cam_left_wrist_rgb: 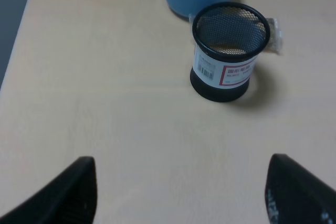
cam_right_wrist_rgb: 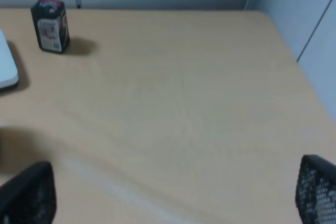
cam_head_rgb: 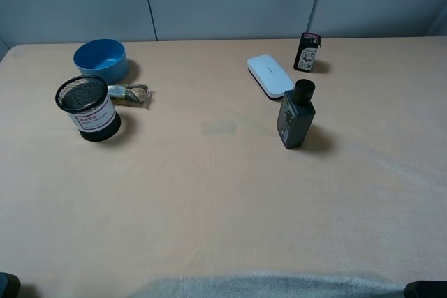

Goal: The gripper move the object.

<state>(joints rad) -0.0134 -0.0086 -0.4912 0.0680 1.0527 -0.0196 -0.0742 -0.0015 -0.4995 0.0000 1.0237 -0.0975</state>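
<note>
The object, a flat white rounded-rectangular device (cam_head_rgb: 269, 75), lies on the table at the back right, just behind a dark grey bottle. Its edge also shows in the right wrist view (cam_right_wrist_rgb: 6, 69). My left gripper (cam_left_wrist_rgb: 181, 192) is open and empty, its dark fingers (cam_left_wrist_rgb: 68, 192) wide apart over bare table in front of a mesh cup. My right gripper (cam_right_wrist_rgb: 173, 192) is open and empty, fingers (cam_right_wrist_rgb: 317, 190) wide apart over bare table at the right, well short of the device. In the exterior view only the arms' tips show at the bottom corners (cam_head_rgb: 426, 289).
A dark grey bottle with black cap (cam_head_rgb: 295, 114) stands just in front of the device. A small black upright packet (cam_head_rgb: 306, 51) stands behind it. At the left are a black mesh cup (cam_head_rgb: 88, 108), a blue bowl (cam_head_rgb: 100, 59) and a wrapped snack (cam_head_rgb: 130, 94).
</note>
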